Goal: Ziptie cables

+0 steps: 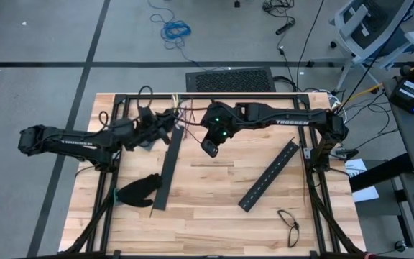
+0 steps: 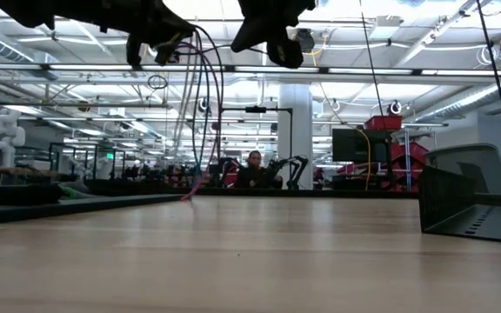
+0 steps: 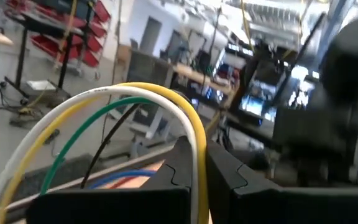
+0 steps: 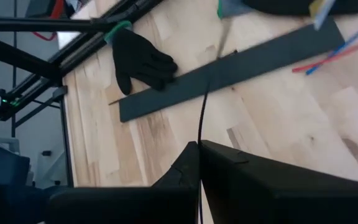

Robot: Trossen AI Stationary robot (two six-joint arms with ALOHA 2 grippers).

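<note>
From above, both arms reach over the far part of the wooden tabletop [image 1: 207, 191], where the left pincer [image 1: 165, 124] and right pincer [image 1: 210, 147] hang near each other above the far end of a plain black bar [image 1: 169, 167]. At table height, the cables [image 2: 200, 113] dangle from the raised left pincer [image 2: 150, 43]. The left wrist view shows its fingers [image 3: 179, 168] pinching the white, yellow and green cables [image 3: 114, 99]; the right wrist view shows the right pincer [image 4: 199, 152] pressed together on a thin dark ziptie [image 4: 201, 121], above a black glove [image 4: 138, 62].

Your high view: straight down over whole worktop [image 1: 214, 187]. Low view: worktop level, facing room. Wrist views: close behind own fingers [image 3: 185, 174]. Right wrist shares black bar [image 4: 229, 68] with high view.
</note>
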